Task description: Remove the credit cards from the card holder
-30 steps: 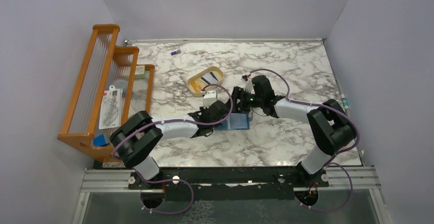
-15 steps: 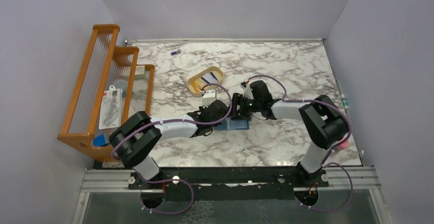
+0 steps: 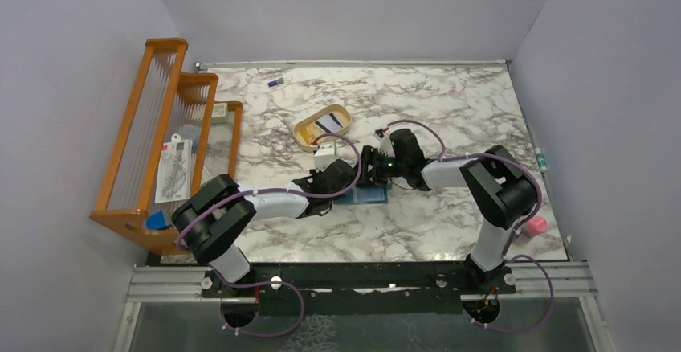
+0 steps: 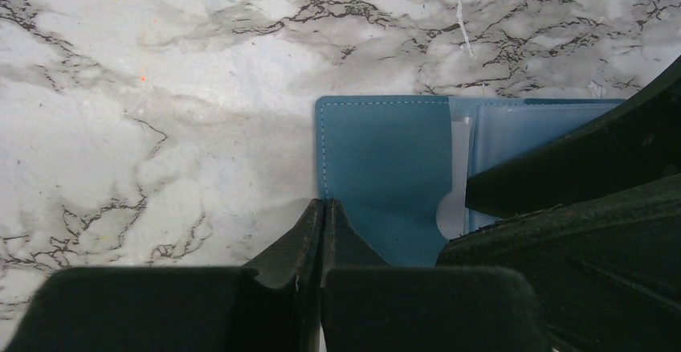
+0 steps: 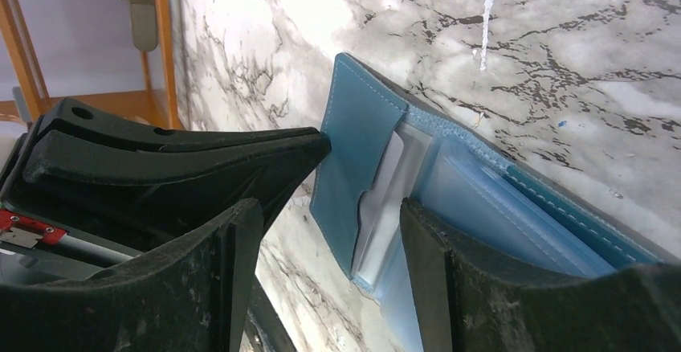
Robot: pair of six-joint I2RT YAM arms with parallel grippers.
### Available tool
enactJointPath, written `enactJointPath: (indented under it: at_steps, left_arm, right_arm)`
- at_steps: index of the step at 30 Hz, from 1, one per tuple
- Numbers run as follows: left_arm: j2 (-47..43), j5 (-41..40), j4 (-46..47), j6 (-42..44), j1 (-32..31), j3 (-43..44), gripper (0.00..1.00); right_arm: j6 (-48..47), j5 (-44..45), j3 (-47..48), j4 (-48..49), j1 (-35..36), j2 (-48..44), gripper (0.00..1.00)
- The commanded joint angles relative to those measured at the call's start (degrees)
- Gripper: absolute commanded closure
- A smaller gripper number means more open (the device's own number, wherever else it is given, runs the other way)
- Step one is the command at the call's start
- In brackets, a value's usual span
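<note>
The teal-blue card holder [image 3: 371, 194] lies open on the marble table. In the left wrist view the card holder [image 4: 385, 163] shows a pale card [image 4: 458, 171] in its pocket. My left gripper [image 4: 324, 204] is shut, its tips pressing on the holder's left edge. My right gripper [image 5: 329, 264] is open; its fingers straddle the teal pocket [image 5: 357, 147] and the pale card [image 5: 377, 199], one finger on the clear inner sleeves. Both grippers, left [image 3: 347, 178] and right [image 3: 371, 172], meet over the holder. Striped cards [image 3: 325, 123] lie in the tan tray.
The tan oval tray [image 3: 303, 137] stands just behind the grippers. An orange wooden rack [image 3: 161, 127] fills the left side. A small blue item [image 3: 275, 83] lies at the back. A pink object [image 3: 536, 224] sits by the right arm's base.
The right gripper has moved down a little over the card holder. The holder has slid slightly left. The left gripper has stayed on the holder's edge.
</note>
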Motion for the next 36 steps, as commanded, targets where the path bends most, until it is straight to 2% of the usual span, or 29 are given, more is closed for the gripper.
enactJointPath:
  at_steps: [1, 9, 18, 31, 36]
  left_arm:
    - [3.42, 2.9, 2.72, -1.62, -0.12, -2.01, 1.0]
    - [4.34, 3.88, 5.15, -2.51, -0.18, -3.62, 1.0]
    - [3.51, 4.08, 6.69, -3.19, -0.17, -5.27, 1.0]
    - [2.09, 5.56, 8.95, -4.12, -0.14, -6.46, 1.0]
    - [1.39, 5.05, 8.5, -3.9, -0.07, -6.83, 1.0]
  right_arm:
    - [0.25, 0.03, -2.33, -4.72, 1.86, 1.74, 0.3]
    - [0.17, -2.68, 1.14, -5.56, 1.91, 1.39, 0.3]
    - [4.88, -8.73, 5.01, -0.69, 2.32, 4.16, 0.3]
    - [16.1, -7.0, 2.2, 11.47, 6.14, 9.29, 0.3]
    - [16.5, -7.69, 2.48, 11.32, 6.5, 8.71, 0.3]
